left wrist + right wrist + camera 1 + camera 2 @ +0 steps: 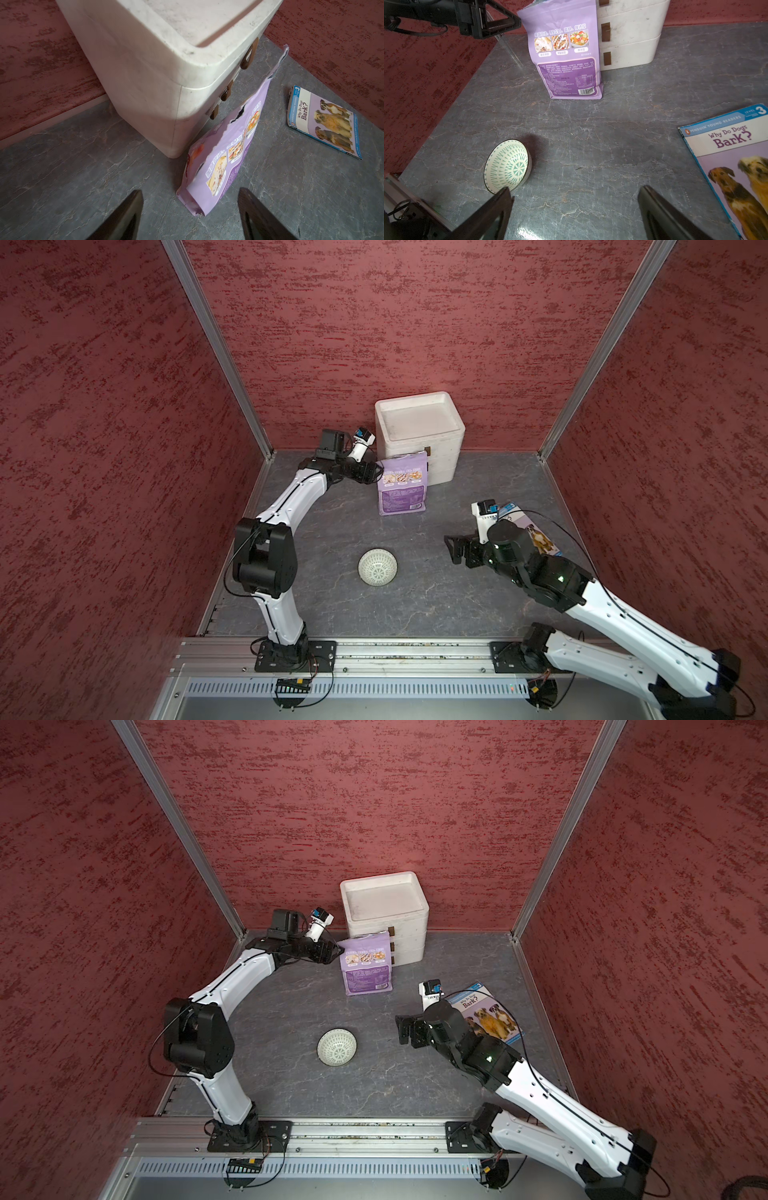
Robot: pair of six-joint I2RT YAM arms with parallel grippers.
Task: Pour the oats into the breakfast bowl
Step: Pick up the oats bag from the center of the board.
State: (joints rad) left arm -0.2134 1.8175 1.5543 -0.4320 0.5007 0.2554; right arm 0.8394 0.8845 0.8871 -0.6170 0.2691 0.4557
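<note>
The oats are hidden inside a lilac pouch [402, 485] [368, 966] [566, 56] with food photos and a barcode. It stands upright against the foam box, its top edge ragged. My left gripper [372, 473] [333, 952] [190, 190] is open at the pouch's upper left side. In the left wrist view a corner of the pouch [224, 153] lies just ahead of the spread fingers, untouched. The breakfast bowl [377, 567] [337, 1047] [506, 165] sits upright on the floor nearer the front, with nothing in it. My right gripper [451, 549] [402, 1029] [575, 188] hovers open to the bowl's right, holding nothing.
A white foam drawer box [419, 427] [384, 903] [166, 62] stands at the back wall behind the pouch. A dog-picture book [490, 1015] [324, 122] [733, 166] lies flat at the right, partly under my right arm. Red walls enclose three sides; an aluminium rail [374, 655] runs along the front.
</note>
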